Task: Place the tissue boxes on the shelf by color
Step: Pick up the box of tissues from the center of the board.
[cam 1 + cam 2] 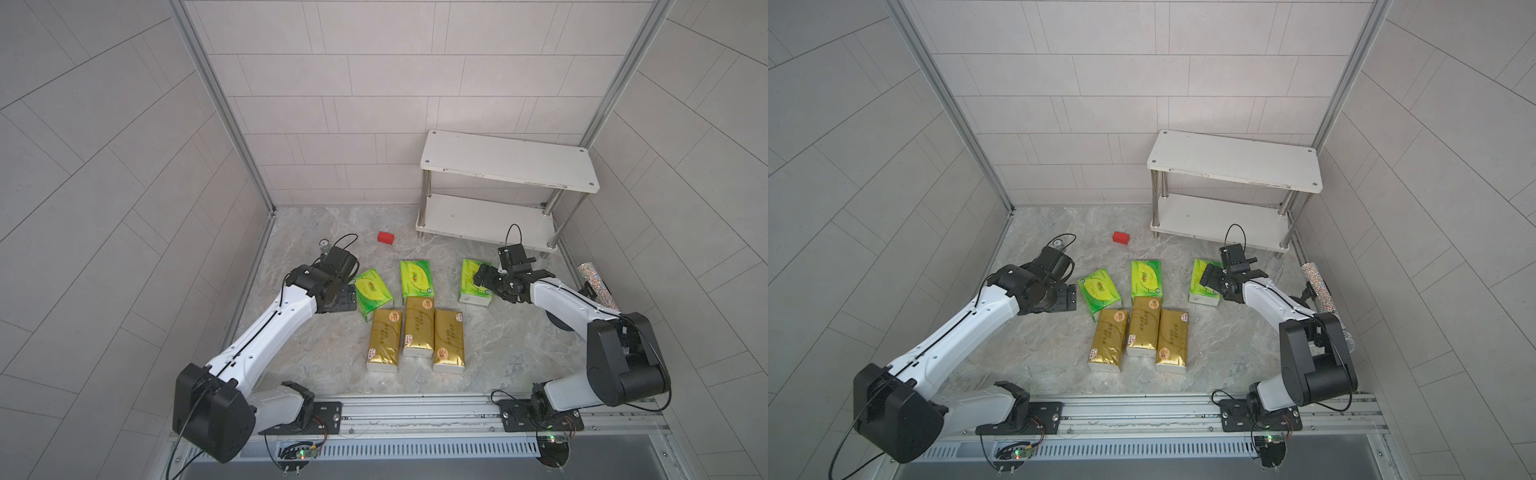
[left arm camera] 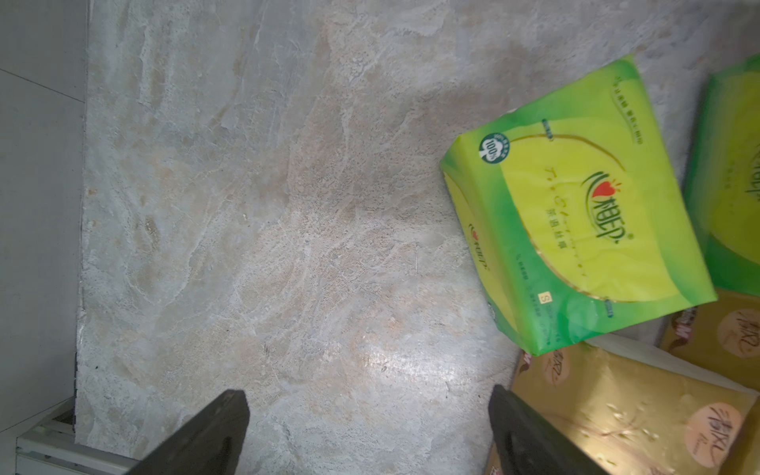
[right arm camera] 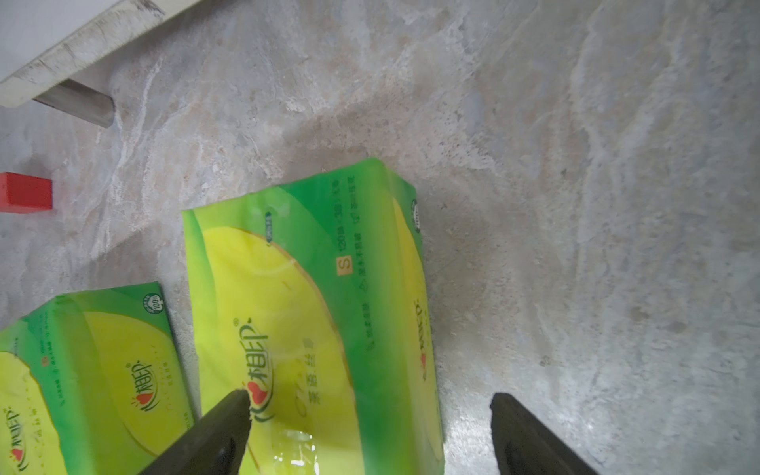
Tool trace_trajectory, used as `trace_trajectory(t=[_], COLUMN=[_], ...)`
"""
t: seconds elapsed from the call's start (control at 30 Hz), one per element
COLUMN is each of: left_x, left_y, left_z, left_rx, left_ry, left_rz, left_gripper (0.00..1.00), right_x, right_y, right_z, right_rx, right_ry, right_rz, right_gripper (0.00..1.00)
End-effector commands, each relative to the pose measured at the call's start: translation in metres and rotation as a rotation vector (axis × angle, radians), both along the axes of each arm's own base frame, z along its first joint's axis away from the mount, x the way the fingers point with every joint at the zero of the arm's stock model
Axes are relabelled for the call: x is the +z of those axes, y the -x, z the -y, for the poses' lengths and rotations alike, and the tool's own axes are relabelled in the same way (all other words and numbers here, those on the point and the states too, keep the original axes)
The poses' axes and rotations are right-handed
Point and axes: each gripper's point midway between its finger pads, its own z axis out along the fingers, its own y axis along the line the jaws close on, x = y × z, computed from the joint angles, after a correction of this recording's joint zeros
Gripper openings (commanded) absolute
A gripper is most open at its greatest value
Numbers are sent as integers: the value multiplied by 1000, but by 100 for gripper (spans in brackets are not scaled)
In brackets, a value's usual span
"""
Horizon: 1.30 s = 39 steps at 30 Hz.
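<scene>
Six tissue boxes lie on the stone floor in both top views. Three are green: one at the left (image 1: 372,293), one in the middle (image 1: 415,276) and one at the right (image 1: 471,296). In front of them three gold ones (image 1: 419,326) lie side by side. The two-tier white shelf (image 1: 509,160) stands bare at the back right. My left gripper (image 2: 368,392) hangs open over bare floor, beside the left green box (image 2: 575,214) and a gold box (image 2: 625,415). My right gripper (image 3: 370,395) is open above the right green box (image 3: 304,296), with one finger over its top and the other over the floor.
A small red block (image 1: 385,237) lies on the floor left of the shelf. A glittery silver roll (image 1: 594,282) leans by the right wall behind my right arm. Tiled walls close in on the left, back and right sides.
</scene>
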Motion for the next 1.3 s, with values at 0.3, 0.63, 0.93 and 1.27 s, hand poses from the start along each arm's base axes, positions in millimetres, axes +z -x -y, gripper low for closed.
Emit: trace_trajectory(t=[0.3,0.63,0.93,1.27], left_x=[35,33,27,29], left_y=[-9,-9,-8,-11], left_z=[48,76,76,74], left_rx=[-243,-317,-319,-302], left_ry=[-54,-52,-60,-74], left_rz=[31,26,20,36], left_gripper=[100,100,100,100], right_x=[-14,-46,-72,-50], right_y=[-14,-6,-4,-3], right_z=[-15,-21,-28,-22], right_rx=[178,172,150,109], right_ry=[-239,-297,-369,-356], right_rz=[37,22,52,127], right_gripper=[97,97,90,66])
